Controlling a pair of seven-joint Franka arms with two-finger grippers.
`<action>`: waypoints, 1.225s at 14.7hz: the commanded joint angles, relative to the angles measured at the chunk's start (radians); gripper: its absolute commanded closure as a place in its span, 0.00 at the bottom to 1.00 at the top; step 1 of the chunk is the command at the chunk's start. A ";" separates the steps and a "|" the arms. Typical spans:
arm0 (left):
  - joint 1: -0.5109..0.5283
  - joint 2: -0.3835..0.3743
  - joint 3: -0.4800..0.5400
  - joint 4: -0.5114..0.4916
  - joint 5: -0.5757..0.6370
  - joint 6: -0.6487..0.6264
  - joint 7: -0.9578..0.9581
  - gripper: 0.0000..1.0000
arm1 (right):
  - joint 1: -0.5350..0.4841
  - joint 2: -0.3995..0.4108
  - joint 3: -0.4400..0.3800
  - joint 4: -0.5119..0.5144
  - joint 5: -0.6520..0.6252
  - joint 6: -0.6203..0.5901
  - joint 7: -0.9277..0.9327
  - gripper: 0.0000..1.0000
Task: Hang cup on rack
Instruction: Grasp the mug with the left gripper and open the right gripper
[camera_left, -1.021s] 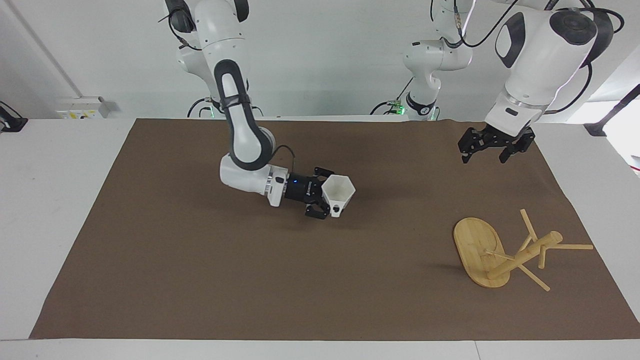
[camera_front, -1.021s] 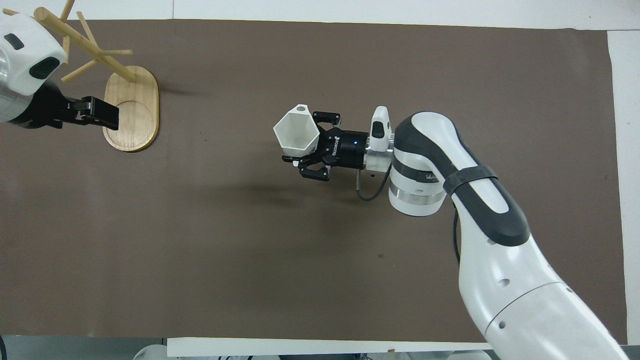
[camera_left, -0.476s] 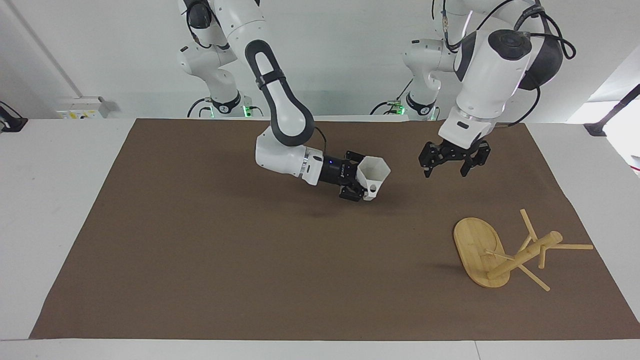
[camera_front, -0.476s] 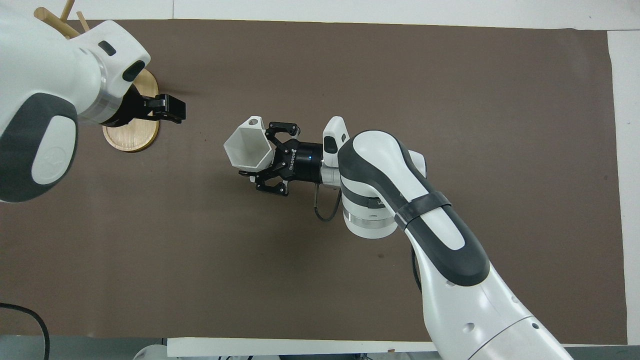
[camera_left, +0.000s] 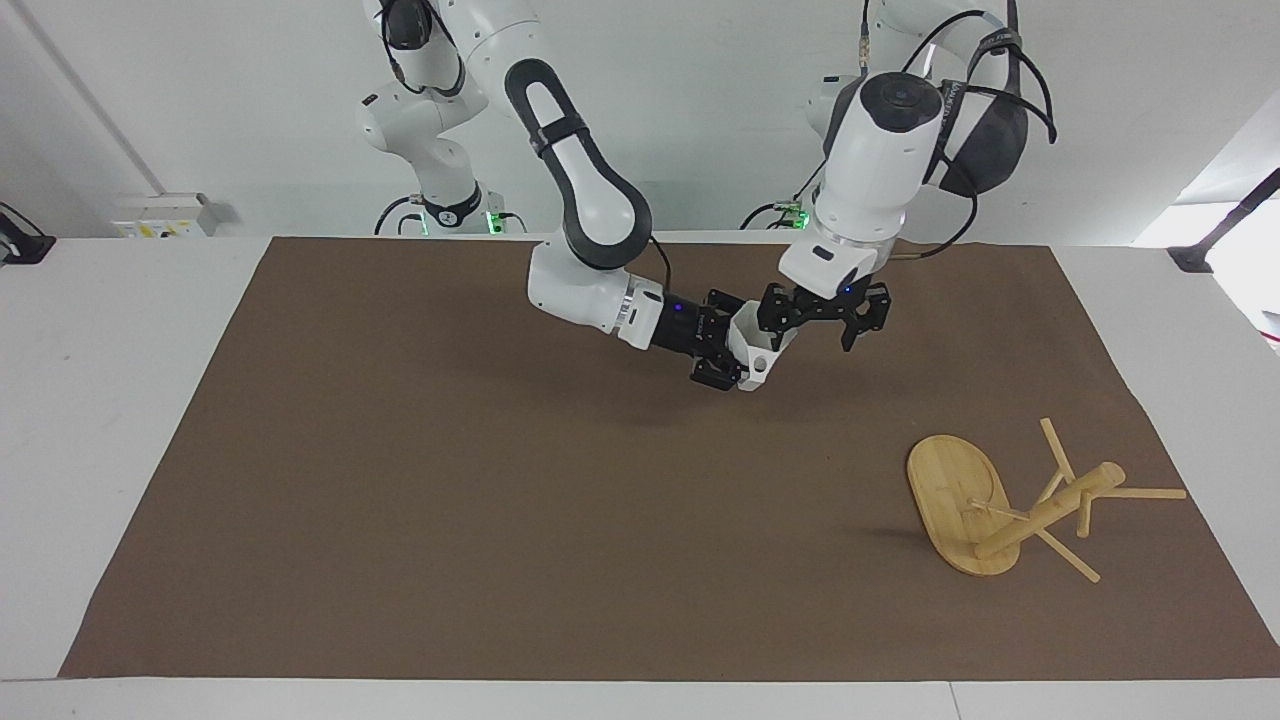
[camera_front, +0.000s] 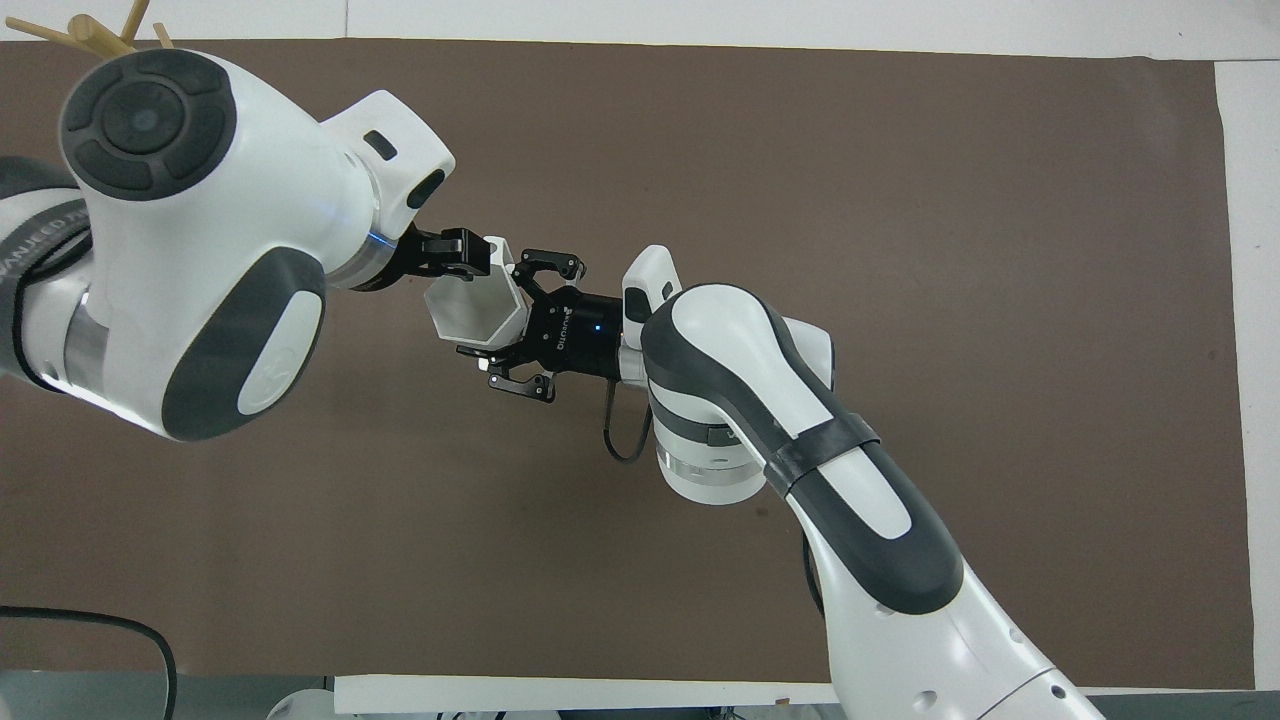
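One cup (camera_left: 757, 352) in the right tool (camera_left: 722, 362); one rack (camera_left: 1000, 505) stands upright.

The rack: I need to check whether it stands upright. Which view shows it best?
The facing view: the whole rack shows, standing upright on the brown mat. In the overhead view the left arm hides all but a few peg tips at the corner.

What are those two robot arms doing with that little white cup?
The right gripper is holding the white cup up in the air over the brown mat. The left gripper is open and right at the cup's rim, so it looks like a hand-over, though it has not closed on the cup. The wooden rack where the cup should hang stands toward the left arm's end of the table, with nothing on its pegs.
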 joint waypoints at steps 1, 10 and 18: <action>-0.009 -0.008 0.013 0.004 -0.015 -0.039 -0.007 0.00 | -0.001 -0.007 -0.002 -0.005 0.026 0.006 -0.021 0.65; -0.003 -0.021 0.012 -0.037 -0.069 -0.004 -0.007 0.86 | -0.001 -0.007 0.000 -0.005 0.028 0.020 -0.020 0.65; -0.004 -0.028 0.012 -0.059 -0.084 0.016 -0.039 1.00 | -0.012 -0.009 0.000 -0.009 0.049 0.024 -0.009 0.00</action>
